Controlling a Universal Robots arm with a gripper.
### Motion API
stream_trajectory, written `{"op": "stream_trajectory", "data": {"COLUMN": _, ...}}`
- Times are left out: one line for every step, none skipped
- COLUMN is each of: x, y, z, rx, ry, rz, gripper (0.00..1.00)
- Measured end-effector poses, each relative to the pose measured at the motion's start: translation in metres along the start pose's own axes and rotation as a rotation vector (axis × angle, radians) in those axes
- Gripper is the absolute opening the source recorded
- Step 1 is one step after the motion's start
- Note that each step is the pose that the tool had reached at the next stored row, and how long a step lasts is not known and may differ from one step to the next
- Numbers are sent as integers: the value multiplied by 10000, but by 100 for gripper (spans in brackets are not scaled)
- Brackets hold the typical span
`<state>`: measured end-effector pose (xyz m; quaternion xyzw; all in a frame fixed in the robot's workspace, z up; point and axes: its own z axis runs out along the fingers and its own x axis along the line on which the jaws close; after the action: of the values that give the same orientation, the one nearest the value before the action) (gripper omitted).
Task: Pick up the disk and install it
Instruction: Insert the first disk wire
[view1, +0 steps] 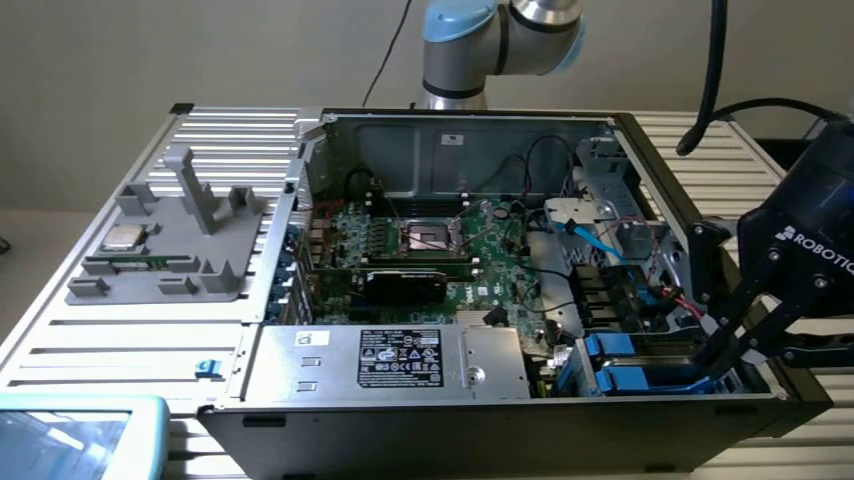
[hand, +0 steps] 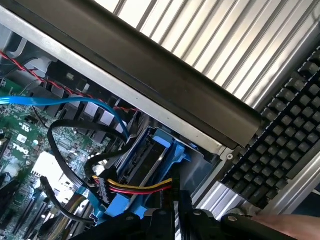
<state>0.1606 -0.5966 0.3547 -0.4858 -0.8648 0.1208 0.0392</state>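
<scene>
The disk (view1: 651, 381) is a grey drive in a bright blue frame. It stands on edge in the drive bay at the near corner of the open computer case (view1: 534, 420), on the exterior view's right. My black gripper (view1: 718, 358) reaches down into that bay, its fingers closed together on the frame's upper edge. In the wrist view the disk (hand: 156, 156) shows edge-on just beyond my gripper (hand: 176, 202), deep between the bay's walls. A second blue frame (view1: 609, 345) sits in the slot beside it.
A power plug with yellow, red and black wires (hand: 137, 188) and a blue data cable (hand: 75, 102) hang close to the bay. The grey box with a black label (view1: 400, 360) and the motherboard (view1: 441, 250) lie to the exterior view's left. A keyboard (hand: 280, 130) lies outside the case wall.
</scene>
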Motion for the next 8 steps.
{"op": "stream_trajectory", "data": {"x": 3, "y": 2, "z": -2, "rx": 63, "ry": -99, "rz": 22, "gripper": 16}}
{"op": "stream_trajectory", "data": {"x": 8, "y": 4, "z": -4, "rx": 106, "ry": -169, "rz": 38, "gripper": 16}}
{"op": "stream_trajectory", "data": {"x": 12, "y": 7, "z": -5, "rx": 125, "ry": -199, "rz": 45, "gripper": 16}}
{"op": "stream_trajectory", "data": {"x": 12, "y": 6, "z": -5, "rx": 127, "ry": -201, "rz": 46, "gripper": 16}}
{"op": "stream_trajectory", "data": {"x": 12, "y": 7, "z": -5, "rx": 127, "ry": -200, "rz": 45, "gripper": 16}}
{"op": "stream_trajectory", "data": {"x": 12, "y": 7, "z": -5, "rx": 127, "ry": -200, "rz": 45, "gripper": 16}}
{"op": "stream_trajectory", "data": {"x": 12, "y": 7, "z": -5, "rx": 128, "ry": -204, "rz": 46, "gripper": 16}}
{"op": "stream_trajectory", "data": {"x": 15, "y": 8, "z": -5, "rx": 133, "ry": -211, "rz": 48, "gripper": 16}}
